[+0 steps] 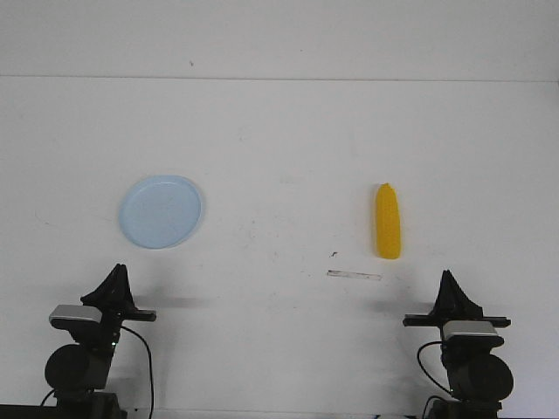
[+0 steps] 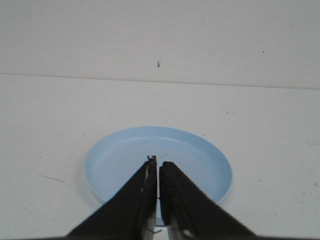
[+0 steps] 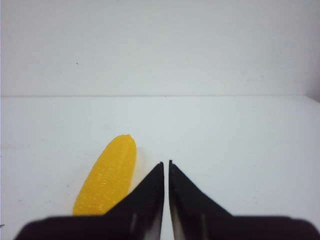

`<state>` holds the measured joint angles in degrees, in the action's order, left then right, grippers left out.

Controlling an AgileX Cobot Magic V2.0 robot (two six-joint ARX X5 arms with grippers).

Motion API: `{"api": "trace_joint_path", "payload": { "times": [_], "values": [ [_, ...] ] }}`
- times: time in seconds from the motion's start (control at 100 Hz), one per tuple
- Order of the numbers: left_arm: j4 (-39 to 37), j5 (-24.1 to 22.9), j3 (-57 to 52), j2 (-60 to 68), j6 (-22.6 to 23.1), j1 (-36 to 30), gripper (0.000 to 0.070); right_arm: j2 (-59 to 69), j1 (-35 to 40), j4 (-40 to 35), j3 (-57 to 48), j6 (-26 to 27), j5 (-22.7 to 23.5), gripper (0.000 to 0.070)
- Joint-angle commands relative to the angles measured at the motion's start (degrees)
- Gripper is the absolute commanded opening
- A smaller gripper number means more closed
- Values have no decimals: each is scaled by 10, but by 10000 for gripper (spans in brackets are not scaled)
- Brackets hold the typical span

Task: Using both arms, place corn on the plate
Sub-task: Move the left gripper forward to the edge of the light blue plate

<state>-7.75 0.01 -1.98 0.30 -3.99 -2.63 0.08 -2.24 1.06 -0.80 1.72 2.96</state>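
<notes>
A bright yellow corn cob (image 1: 388, 222) lies on the white table at the right, its tapered end pointing away from me. A pale blue round plate (image 1: 162, 211) sits empty at the left. My left gripper (image 1: 116, 279) is shut and empty near the front edge, a little nearer than the plate (image 2: 200, 157). In the left wrist view the left gripper (image 2: 158, 162) has its jaws together. My right gripper (image 1: 449, 284) is shut and empty, nearer than the corn and to its right. In the right wrist view the right gripper (image 3: 166, 163) sits beside the corn (image 3: 107, 175).
A thin pale strip (image 1: 354, 276) lies on the table just in front of the corn, with a small dark speck (image 1: 334, 254) near it. The table's far edge (image 1: 279, 78) meets a white wall.
</notes>
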Motion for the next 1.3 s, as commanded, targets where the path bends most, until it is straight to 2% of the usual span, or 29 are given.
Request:
{"api": "trace_joint_path", "payload": {
  "times": [0.0,0.24,0.38,0.43,0.52,0.58,0.64,0.84,1.0,1.18,1.24,1.29],
  "values": [
    [-13,0,12,-1,-1,1,1,0,1,7,1,-3,0,15],
    [-18,-1,12,-1,-3,1,1,0,1,7,1,-3,0,15],
    [-23,-5,-10,0,-46,1,1,0,1,7,1,-3,0,15],
    [-5,-26,-29,1,-36,1,1,0,1,7,1,-3,0,15],
    [70,-90,-84,12,-6,1,1,0,1,7,1,-3,0,15],
    [108,-124,-122,25,-6,1,1,0,1,7,1,-3,0,15],
    [127,-137,-161,47,-6,1,1,0,1,7,1,-3,0,15],
    [127,-136,-287,168,-4,1,1,0,1,7,1,-3,0,15],
    [165,-134,-380,301,23,1,1,0,1,7,1,-3,0,15],
    [263,-62,-465,459,25,1,1,0,1,7,1,-3,0,15],
    [283,-51,-481,500,24,1,1,0,1,7,1,-3,0,15],
    [302,-33,-494,534,12,1,2,0,1,7,1,-3,0,15]
  ]
}}
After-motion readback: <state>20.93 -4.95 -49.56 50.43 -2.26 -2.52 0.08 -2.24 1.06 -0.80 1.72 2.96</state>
